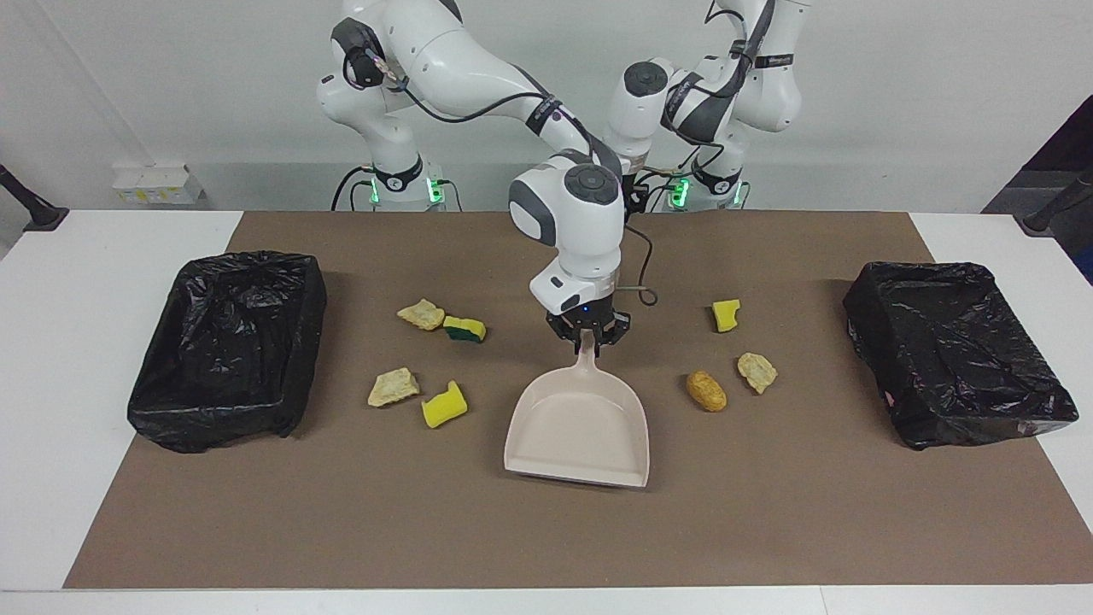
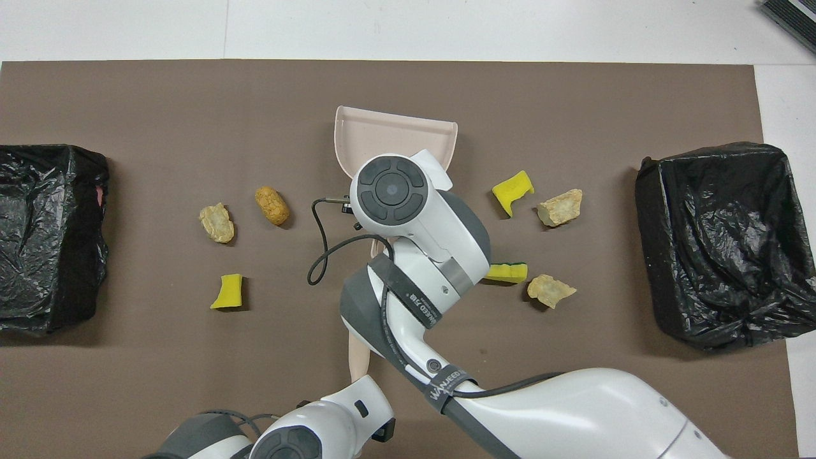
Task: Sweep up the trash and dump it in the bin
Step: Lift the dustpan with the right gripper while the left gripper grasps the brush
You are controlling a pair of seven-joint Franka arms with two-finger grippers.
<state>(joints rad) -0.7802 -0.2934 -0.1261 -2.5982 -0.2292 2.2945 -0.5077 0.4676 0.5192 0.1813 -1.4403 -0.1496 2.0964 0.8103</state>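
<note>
My right gripper [image 1: 587, 338] is shut on the handle of the beige dustpan [image 1: 581, 427], whose pan [image 2: 395, 134] points away from the robots at mid-mat. Several scraps of trash lie on the mat. Toward the right arm's end are two beige chunks [image 1: 421, 314] [image 1: 394, 387], a green-backed sponge [image 1: 464, 329] and a yellow sponge [image 1: 445, 405]. Toward the left arm's end are a yellow sponge [image 1: 727, 314], a beige chunk [image 1: 757, 371] and a golden-brown lump [image 1: 706, 390]. My left gripper [image 2: 381, 432] hangs over the mat's robot-side edge, largely hidden.
A black-lined bin [image 1: 213, 418] stands at the right arm's end of the brown mat and another [image 1: 982, 423] at the left arm's end. A long beige handle [image 2: 358, 360] lies nearer to the robots than the dustpan, both its ends covered by the arms.
</note>
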